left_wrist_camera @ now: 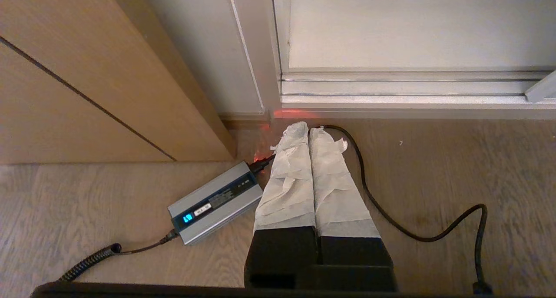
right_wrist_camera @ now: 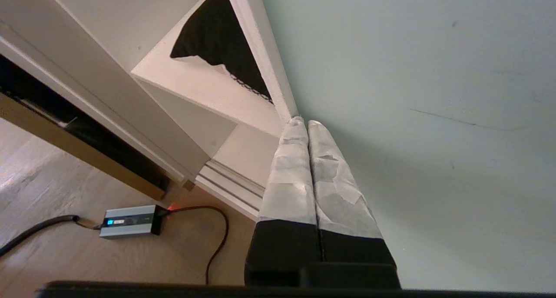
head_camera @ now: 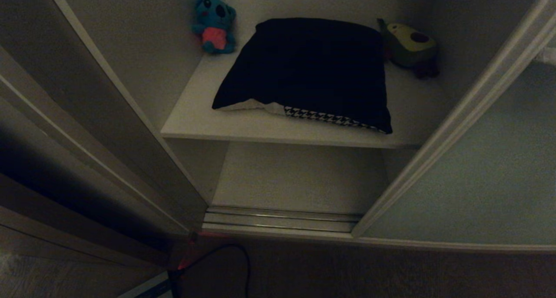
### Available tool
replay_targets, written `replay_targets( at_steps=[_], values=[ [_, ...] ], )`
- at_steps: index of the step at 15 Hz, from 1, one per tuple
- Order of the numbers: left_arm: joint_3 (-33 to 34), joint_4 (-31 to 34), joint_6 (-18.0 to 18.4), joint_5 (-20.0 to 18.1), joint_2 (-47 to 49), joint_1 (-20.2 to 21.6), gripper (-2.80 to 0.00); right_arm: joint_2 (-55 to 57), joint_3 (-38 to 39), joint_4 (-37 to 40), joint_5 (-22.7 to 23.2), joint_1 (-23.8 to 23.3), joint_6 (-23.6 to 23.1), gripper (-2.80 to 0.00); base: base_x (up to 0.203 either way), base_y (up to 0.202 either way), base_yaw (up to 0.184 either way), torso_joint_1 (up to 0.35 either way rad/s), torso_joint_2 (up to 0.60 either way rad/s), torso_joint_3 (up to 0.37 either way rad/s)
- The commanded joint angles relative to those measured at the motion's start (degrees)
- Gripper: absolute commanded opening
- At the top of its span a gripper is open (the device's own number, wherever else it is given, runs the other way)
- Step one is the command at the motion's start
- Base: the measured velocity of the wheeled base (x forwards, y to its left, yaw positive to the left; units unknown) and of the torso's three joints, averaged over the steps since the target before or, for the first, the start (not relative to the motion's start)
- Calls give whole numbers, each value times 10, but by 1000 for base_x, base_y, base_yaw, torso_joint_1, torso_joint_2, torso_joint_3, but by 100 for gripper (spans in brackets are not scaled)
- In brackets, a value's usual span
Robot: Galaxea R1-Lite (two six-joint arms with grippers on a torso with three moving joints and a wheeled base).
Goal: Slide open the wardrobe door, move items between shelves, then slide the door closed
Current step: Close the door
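The sliding wardrobe door (head_camera: 486, 167) stands open; the cushion (head_camera: 308, 72) lies on the shelf (head_camera: 243, 126) beside it. Right gripper (right_wrist_camera: 302, 122), jaws together, nears the door's rim; closing remains.

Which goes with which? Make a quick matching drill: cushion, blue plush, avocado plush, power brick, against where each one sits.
Things:
1. cushion
2. blue plush
3. avocado plush
4. power brick

Places:
A. back right corner of the shelf
B. on the wooden floor, cable attached
C. middle of the shelf, black side up
D. back left corner of the shelf

Pairs: 1-C, 2-D, 3-A, 4-B
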Motion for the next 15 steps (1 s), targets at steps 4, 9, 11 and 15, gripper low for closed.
replay_targets(
  at_steps=[4,9,11,15],
  values=[
    [0,1,0,0,0,0,-280,27,-15,0,0,41,-1,-280,0,0,0,0,0,0],
    [0,1,0,0,0,0,-280,78,-44,-7,-57,137,-2,-280,0,0,0,0,0,0],
    [0,1,0,0,0,0,-280,97,-46,-31,-89,194,-3,-280,0,0,0,0,0,0],
    [0,1,0,0,0,0,-280,73,-38,-45,-117,304,-42,-280,0,0,0,0,0,0]
  ],
)
